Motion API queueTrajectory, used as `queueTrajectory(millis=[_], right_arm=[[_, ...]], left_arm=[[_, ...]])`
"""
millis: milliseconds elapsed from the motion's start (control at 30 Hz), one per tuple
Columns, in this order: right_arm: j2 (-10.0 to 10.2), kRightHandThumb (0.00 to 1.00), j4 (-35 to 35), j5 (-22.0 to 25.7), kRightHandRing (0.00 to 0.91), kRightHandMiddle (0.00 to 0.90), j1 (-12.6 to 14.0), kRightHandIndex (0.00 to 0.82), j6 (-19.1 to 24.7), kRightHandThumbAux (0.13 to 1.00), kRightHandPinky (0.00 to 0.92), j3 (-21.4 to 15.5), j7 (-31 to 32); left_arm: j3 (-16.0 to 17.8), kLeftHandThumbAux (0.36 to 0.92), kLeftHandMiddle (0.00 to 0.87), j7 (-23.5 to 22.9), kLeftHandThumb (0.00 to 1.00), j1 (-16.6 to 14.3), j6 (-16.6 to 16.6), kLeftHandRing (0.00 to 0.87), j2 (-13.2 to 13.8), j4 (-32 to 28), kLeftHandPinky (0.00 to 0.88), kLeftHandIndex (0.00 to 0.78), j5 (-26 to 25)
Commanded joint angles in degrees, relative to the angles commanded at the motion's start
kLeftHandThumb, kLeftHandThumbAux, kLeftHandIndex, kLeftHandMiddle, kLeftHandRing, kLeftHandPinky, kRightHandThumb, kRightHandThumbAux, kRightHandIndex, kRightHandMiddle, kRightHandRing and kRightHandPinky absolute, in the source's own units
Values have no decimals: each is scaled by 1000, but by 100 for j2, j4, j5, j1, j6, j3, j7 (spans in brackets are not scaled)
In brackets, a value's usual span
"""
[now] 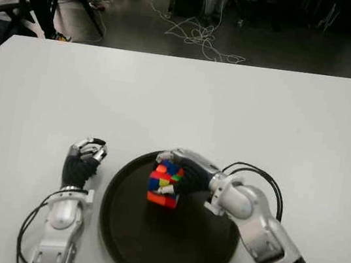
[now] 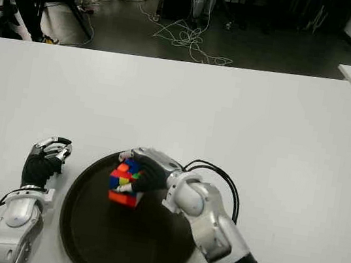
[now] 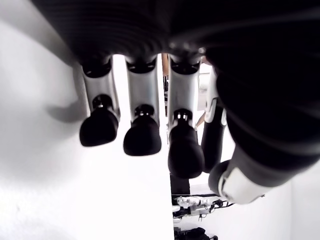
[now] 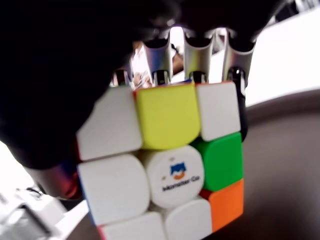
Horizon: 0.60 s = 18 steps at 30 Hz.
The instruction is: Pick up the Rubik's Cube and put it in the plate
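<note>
Over the far part of the plate (image 1: 137, 258), toward its rim on the side away from the robot: Rubik's Cube (image 1: 165, 184), held in the right hand (image 1: 190, 175). Fingers (image 4: 194, 52) wrapped over the far face of the cube and thumb bearing on the near side, as seen in the right wrist view; grasp closed on the cube, white-centred face turned toward the wrist camera.

Cube already inside the plate's outline in both eye views, left of the right wrist and directly under the curled fingers. Cube tilted, one lower edge nearest the dark plate surface. Contact between that edge and the plate not settled from these views: touching or only just above.

No long axis to reckon with on a cube; orientation for release of no consequence beyond the tilt. Governing relation judged to be vertical: cube above or on the plate, hand over and behind it. Remaining work judged to be lowering to firm contact if not yet seated, then spreading the fingers and lifting clear without dragging the cube toward the rim. Risk judged: cube rolling off its tilted edge on release, though well inside the rim on the near side.

Left hand (image 1: 83, 159) on the white table (image 1: 245, 109) just beside the plate's left rim, fingers loosely curled, holding nothing.

Right hand plainly the working one.
</note>
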Motion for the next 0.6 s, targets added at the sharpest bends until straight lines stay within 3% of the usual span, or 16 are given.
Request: queueTrajectory(millis=[133, 600], right_arm=[[-68, 7, -33, 67, 88, 95, -87, 19, 73, 856, 87, 20, 227], [-156, 0, 98, 103, 36, 59, -193, 0, 105, 862, 37, 70, 363]], left_arm=[[-7, 703, 787, 26, 708, -2, -23, 792, 1, 10, 772, 442, 29], [-10, 704, 791, 85, 709, 28, 65, 795, -39, -74, 777, 443, 62]])
